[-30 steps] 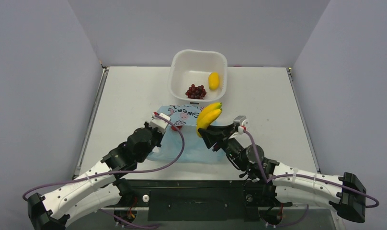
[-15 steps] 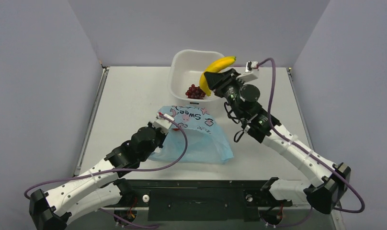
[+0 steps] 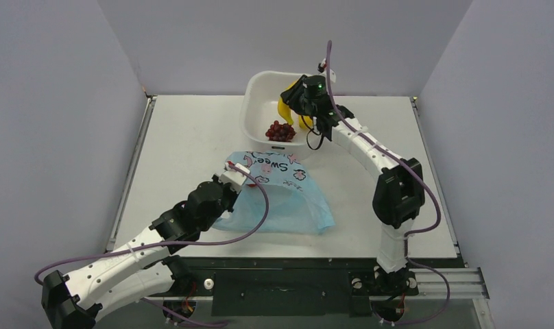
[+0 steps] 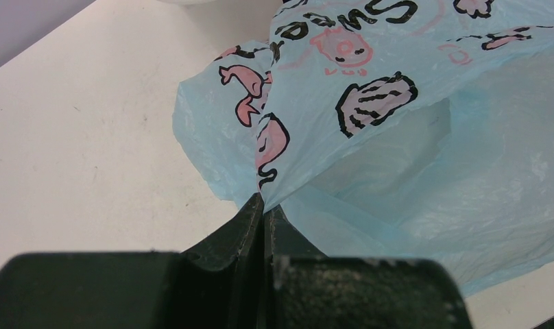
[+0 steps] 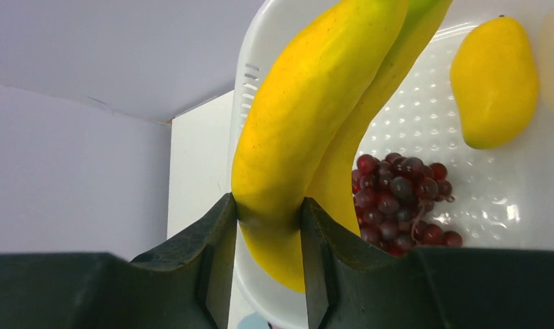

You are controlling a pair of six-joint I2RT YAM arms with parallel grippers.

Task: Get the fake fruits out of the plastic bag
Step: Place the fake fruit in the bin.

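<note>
The light blue plastic bag (image 3: 288,199) with "Sweet" print lies mid-table; it fills the left wrist view (image 4: 411,137). My left gripper (image 3: 238,173) is shut on its left edge, the film pinched at the fingertips (image 4: 264,205). My right gripper (image 3: 293,103) is shut on the yellow bananas (image 5: 308,123) and holds them over the white tub (image 3: 255,113); the bananas (image 3: 284,112) show only partly from above. In the tub lie the dark red grape bunch (image 3: 280,130) (image 5: 398,195) and the yellow mango (image 5: 495,82). A bit of the small red fruit shows beside my left gripper.
The tub stands at the table's far edge against the grey back wall. Grey side walls close in both sides. The right arm stretches over the table's right half.
My right gripper carried the bananas from above the bag up and back to over the tub, lowering toward it. The left gripper stayed shut on the bag.
</note>
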